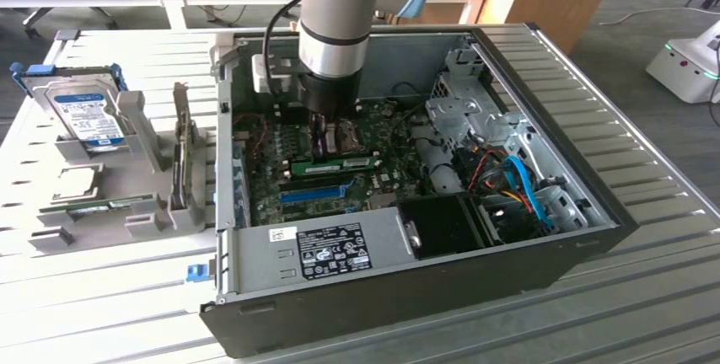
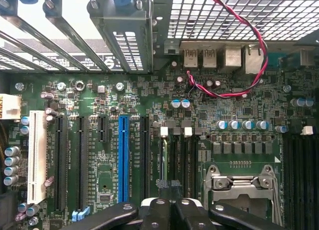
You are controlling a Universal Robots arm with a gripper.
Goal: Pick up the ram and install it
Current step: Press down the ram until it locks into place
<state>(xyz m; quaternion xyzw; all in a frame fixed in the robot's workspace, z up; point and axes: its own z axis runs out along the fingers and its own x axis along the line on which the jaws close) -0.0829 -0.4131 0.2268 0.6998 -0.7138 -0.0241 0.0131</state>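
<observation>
1. Gripper (image 2: 169,210) fingers sit closest to the wrist camera, black and pressed together, with the memory slots (image 2: 177,158) directly beyond their tips.
2. Farthest to the exterior view's left, a grey rack (image 1: 141,225) outside the computer holds the hard drive (image 1: 93,118). Lower in the rack lies a second ram stick (image 1: 110,206), well apart from the arm.
3. Moving right, the open computer case (image 1: 394,297) lies on its side with the motherboard facing up. The arm (image 1: 335,18) reaches straight down into it.
4. Near the middle of the board, the ram (image 1: 334,164) is a green stick with a pale label, just below the gripper's tips. Its long axis runs across the exterior view from left to right, parallel to the blue slot (image 1: 309,194) just beside it on the near side.
5. The jaws are clenched, but I cannot tell whether they pinch the ram's top edge or only rest against it. Nor can I tell whether the stick is fully seated in its slot.
6. The relation that matters is that the ram lies straight under the gripper, in line with the memory slots, so any pressing force would act downward along the arm.
7. At the exterior view's right, the blue cables (image 1: 523,183) are well clear of the gripper.
</observation>
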